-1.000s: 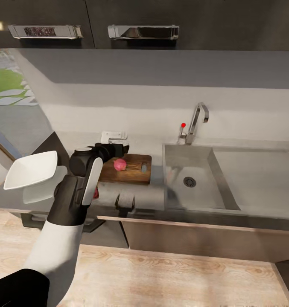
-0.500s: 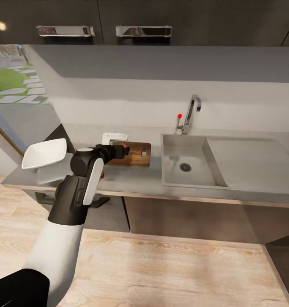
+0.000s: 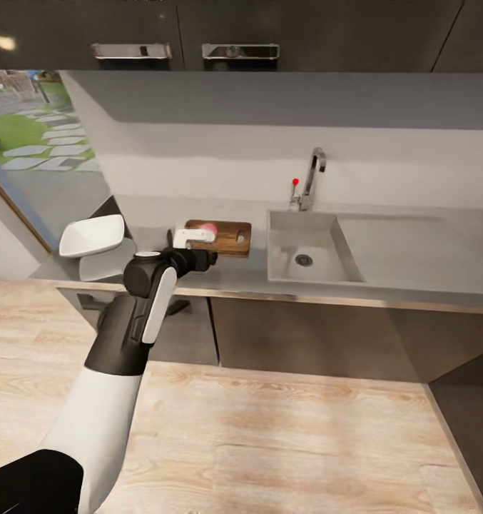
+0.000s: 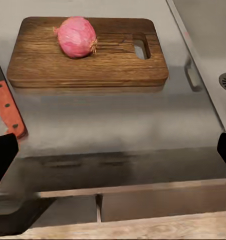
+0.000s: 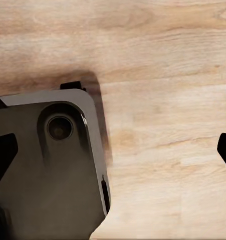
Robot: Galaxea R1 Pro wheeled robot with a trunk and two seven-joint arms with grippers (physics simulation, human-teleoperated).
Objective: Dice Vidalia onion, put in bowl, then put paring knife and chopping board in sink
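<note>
The pinkish-red Vidalia onion (image 3: 210,228) (image 4: 76,43) lies on the brown chopping board (image 3: 227,239) (image 4: 97,62), left of the sink (image 3: 319,265). Left of the board, the paring knife's red handle (image 4: 8,107) rests on the grey countertop (image 3: 234,275) (image 4: 118,125). The white bowl (image 3: 93,235) stands at the counter's left end. My left gripper (image 3: 204,258) (image 4: 113,154) hovers open and empty at the counter's front edge, short of the board. In the right wrist view, my right gripper (image 5: 113,152) is open over the wooden floor with nothing in it.
A chrome tap (image 3: 310,178) with a red knob (image 3: 295,181) stands behind the sink, beside the flat drainboard (image 3: 412,250). A small white part of my left gripper shows in front of the board. Dark cabinets hang overhead. My dark base (image 5: 47,160) rests on the wooden floor (image 3: 284,442).
The whole view has drawn back from the counter, so the camera moved. My left gripper now sits at the counter's edge instead of over the board. The onion stays on the board.
</note>
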